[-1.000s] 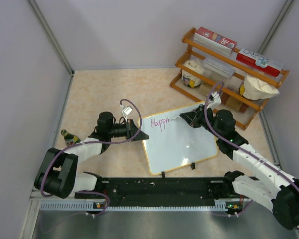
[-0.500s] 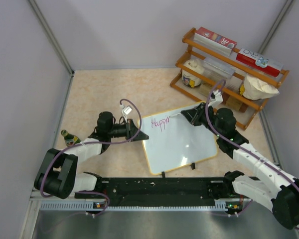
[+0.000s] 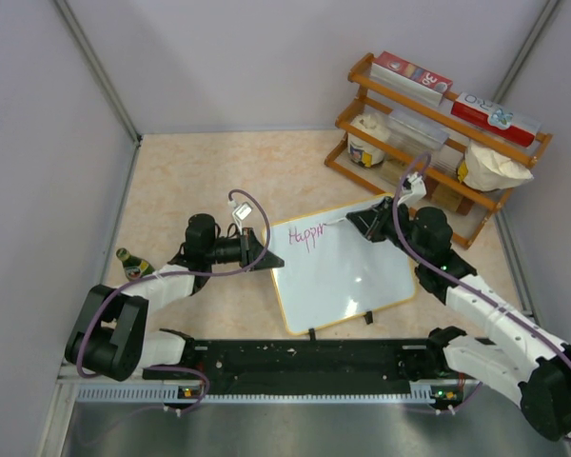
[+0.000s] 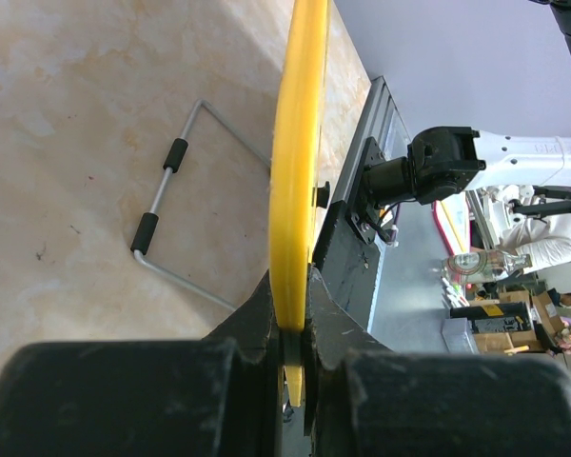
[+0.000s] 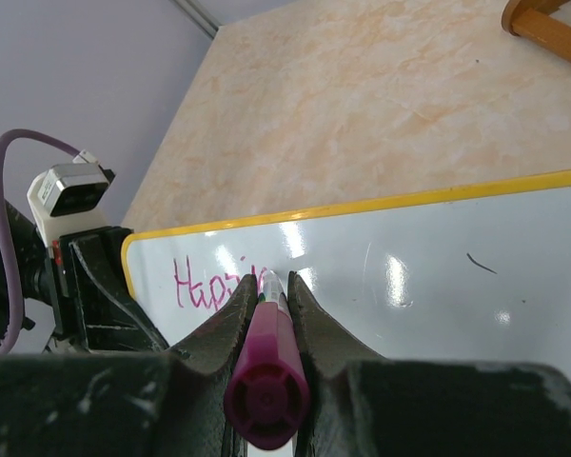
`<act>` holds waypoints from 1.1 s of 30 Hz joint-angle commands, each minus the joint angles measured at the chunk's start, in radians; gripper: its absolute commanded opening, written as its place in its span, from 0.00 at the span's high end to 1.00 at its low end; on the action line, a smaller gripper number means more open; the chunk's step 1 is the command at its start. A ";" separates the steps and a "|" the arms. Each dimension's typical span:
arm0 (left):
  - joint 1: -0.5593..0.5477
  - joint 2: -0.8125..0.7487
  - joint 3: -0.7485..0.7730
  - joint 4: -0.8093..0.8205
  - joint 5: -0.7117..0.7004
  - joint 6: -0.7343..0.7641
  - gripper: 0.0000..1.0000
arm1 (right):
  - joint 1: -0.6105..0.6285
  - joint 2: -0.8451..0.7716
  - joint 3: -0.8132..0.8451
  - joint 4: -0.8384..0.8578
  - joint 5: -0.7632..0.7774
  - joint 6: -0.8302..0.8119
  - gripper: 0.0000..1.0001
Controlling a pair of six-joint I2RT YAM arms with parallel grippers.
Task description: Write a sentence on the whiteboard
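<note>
Yellow-framed glossy white rectangular whiteboard [image 3: 347,276]: left pincer [image 3: 269,259] clamps its left edge; right pincer [image 3: 350,225], over its far edge, clamps a magenta marker [image 5: 266,390].

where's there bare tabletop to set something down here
Roomiest: the back-left of the table, between the walls, the left gripper and the whiteboard's far edge. A thin strip runs between the whiteboard's near edge and the black rail. Crowded: the right, where the right gripper, its marker and the rack meet; a small bottle sits by the left wall.
</note>
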 commanded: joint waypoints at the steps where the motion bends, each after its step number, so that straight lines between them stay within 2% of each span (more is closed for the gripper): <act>1: -0.011 0.000 -0.027 -0.024 -0.019 0.071 1.00 | -0.018 -0.023 -0.006 -0.036 0.004 -0.044 1.00; 13: -0.009 0.008 -0.028 -0.012 -0.019 0.062 1.00 | -0.018 -0.070 -0.052 -0.062 -0.034 -0.061 1.00; 24: -0.011 0.007 -0.024 -0.017 -0.019 0.065 1.00 | -0.018 -0.135 0.001 -0.048 0.001 -0.032 1.00; 33: -0.011 0.007 -0.022 -0.024 -0.016 0.070 1.00 | -0.018 -0.074 0.032 -0.019 0.009 -0.034 1.00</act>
